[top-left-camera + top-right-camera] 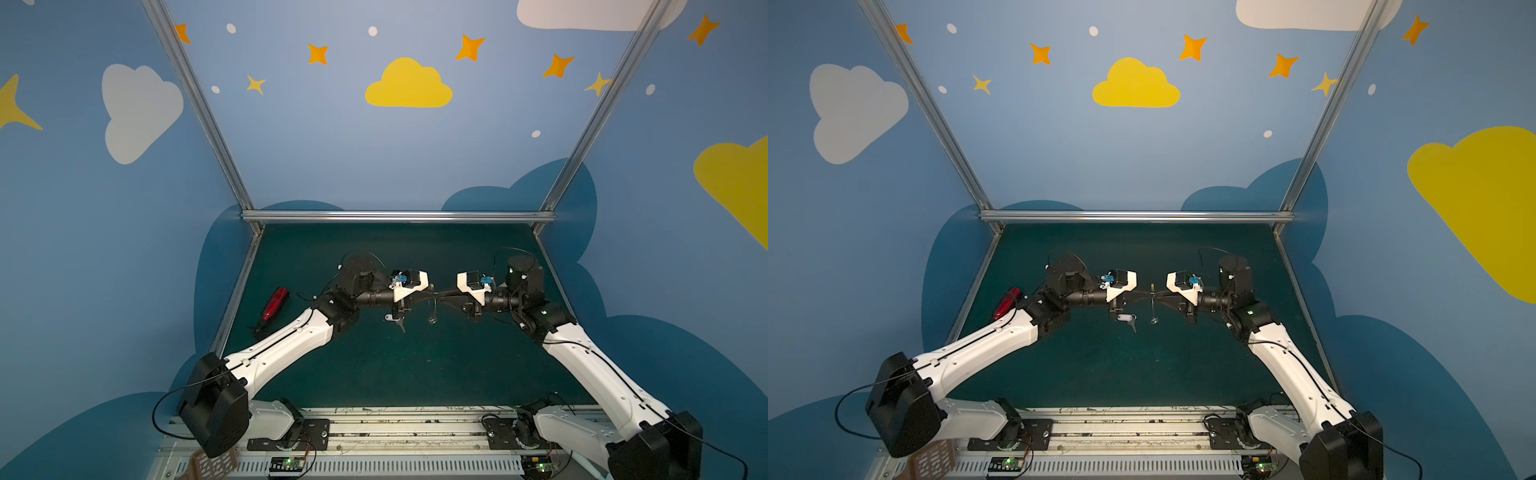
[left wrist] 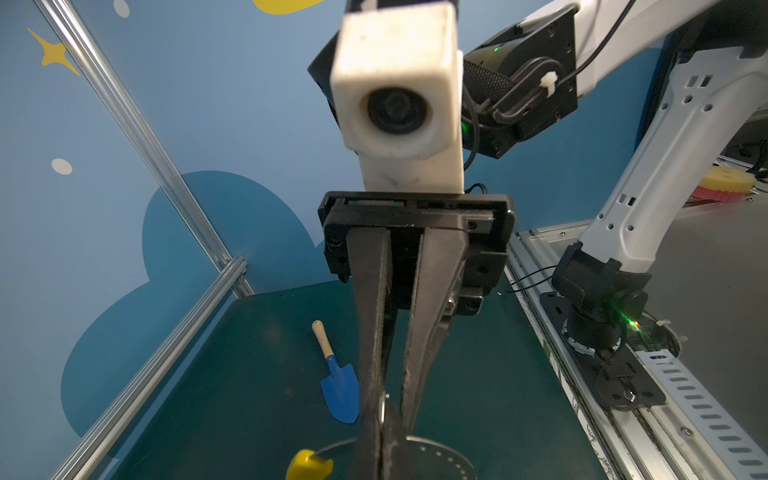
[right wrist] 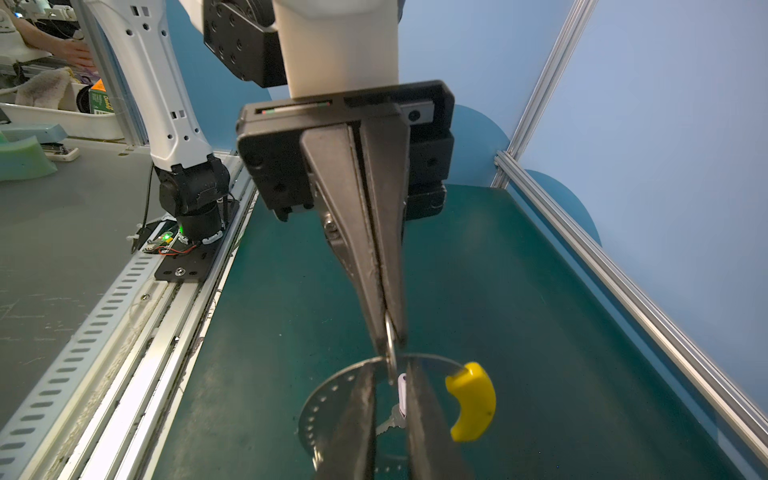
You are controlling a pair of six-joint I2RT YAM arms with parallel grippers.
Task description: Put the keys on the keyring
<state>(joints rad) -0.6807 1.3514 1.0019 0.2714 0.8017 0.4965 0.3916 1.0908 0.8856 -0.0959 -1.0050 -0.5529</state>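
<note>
The keyring (image 3: 328, 395), a flat grey hoop with small holes and a yellow arc (image 3: 471, 401), hangs upright above the green mat; in both top views it shows edge-on (image 1: 432, 305) (image 1: 1153, 305) between the two gripper tips. My left gripper (image 3: 388, 340) (image 1: 429, 296) is shut on its rim, where a small silver loop (image 3: 390, 328) sits. My right gripper (image 3: 390, 372) (image 1: 437, 296) faces it tip to tip, its jaws a narrow gap apart on either side of that loop. The keys (image 1: 1125, 318) (image 3: 402, 395) lie on the mat below the left gripper, untouched.
A red object (image 1: 275, 304) lies at the mat's left edge. A blue toy shovel (image 2: 340, 390) with a wooden handle lies on the mat beyond the right gripper. Aluminium rails (image 1: 395, 216) border the mat at back and sides. Both arm bases stand along the front rail (image 1: 407, 419).
</note>
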